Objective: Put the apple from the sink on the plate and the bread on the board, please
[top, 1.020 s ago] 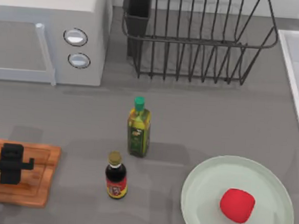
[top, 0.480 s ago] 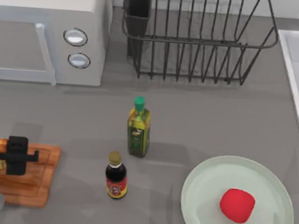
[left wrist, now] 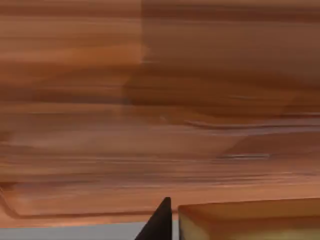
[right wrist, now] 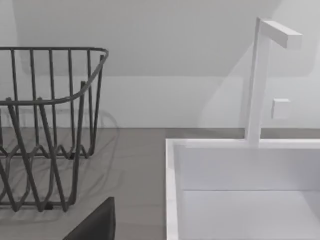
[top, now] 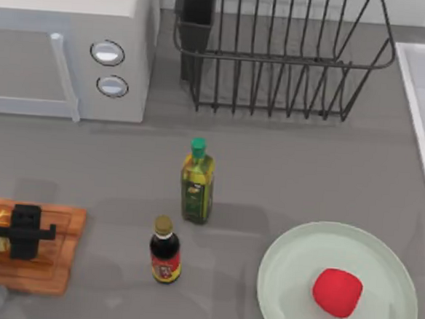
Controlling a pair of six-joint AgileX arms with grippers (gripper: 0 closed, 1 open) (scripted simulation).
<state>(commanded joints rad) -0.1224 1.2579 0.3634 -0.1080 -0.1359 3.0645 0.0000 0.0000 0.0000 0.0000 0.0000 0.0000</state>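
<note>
The grey table point(top: 306, 173) is carrying everything, with the white microwave point(top: 67, 43) and the black wire dish rack point(top: 278, 54) standing along its far edge. At the table's right side, the pale grey-white recessed sink point(right wrist: 240, 190) with its raised rim is lying empty of fruit.

The large round mint-green plate point(top: 300, 260) is sitting near the front right, and the small, smooth, bright red apple point(top: 337, 291) is resting on it, at the centre, so that half of the job looks finished. My right arm is parked off by the sink, its wrist camera looking toward the rack and the white tap point(right wrist: 257, 80).

At the front left, the rectangular reddish-brown wooden cutting board point(top: 58, 225) is lying flat. My left gripper point(top: 17, 233) is hovering low over it, presumably to set its load down there. Whether its fingers are clenched or released I cannot tell. The small golden-brown bread chunk point(left wrist: 250, 220) is sitting right at that gripper, against the board's surface.

Between board and plate, the green-capped olive oil bottle point(top: 197, 182) and the smaller dark sauce bottle point(top: 164, 251) are standing upright, clear of both arms.
</note>
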